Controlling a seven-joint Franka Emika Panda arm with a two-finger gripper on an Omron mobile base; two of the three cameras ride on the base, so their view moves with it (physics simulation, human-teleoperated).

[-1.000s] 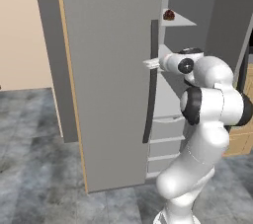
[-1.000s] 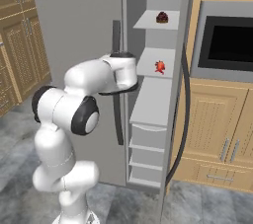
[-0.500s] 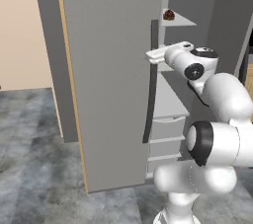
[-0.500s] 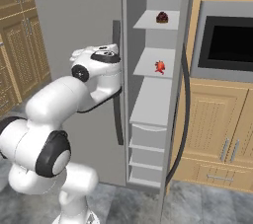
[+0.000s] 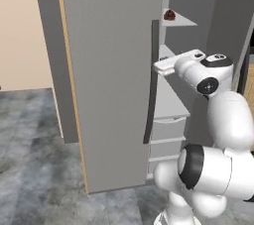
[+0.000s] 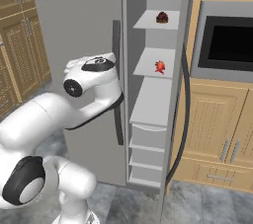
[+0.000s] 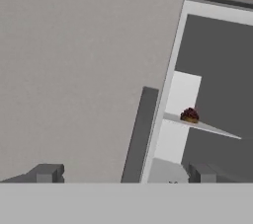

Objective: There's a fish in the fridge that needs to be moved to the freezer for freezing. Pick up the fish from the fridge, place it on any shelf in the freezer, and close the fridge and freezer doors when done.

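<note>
The red-orange fish (image 6: 159, 66) lies on the second light-grey shelf (image 6: 148, 60) of the open freezer (image 6: 153, 119). My gripper (image 7: 123, 173) is open and holds nothing; its fingertips (image 7: 47, 172) are clear of the dark bar handle (image 7: 141, 134) of the wide fridge door (image 7: 74, 70). In the left base view the gripper (image 5: 158, 66) looks close to that handle (image 5: 150, 85). The fridge door (image 6: 74, 16) looks shut, hiding the fridge's inside. The narrow freezer door (image 6: 186, 70) stands open, edge-on.
A dark red-brown lump (image 6: 161, 18) rests on the freezer's top shelf (image 7: 189, 115). Grey drawers (image 6: 148, 144) fill the freezer's lower part. A built-in oven (image 6: 225, 40) and wooden cabinets (image 6: 217, 144) stand to the right, more cabinets (image 6: 20, 45) to the left.
My arm has refolded, the elbow dropping low toward the base, while the hand has drawn back from the fridge door handle. The gripper stays open. The fish and both doors have not moved.
</note>
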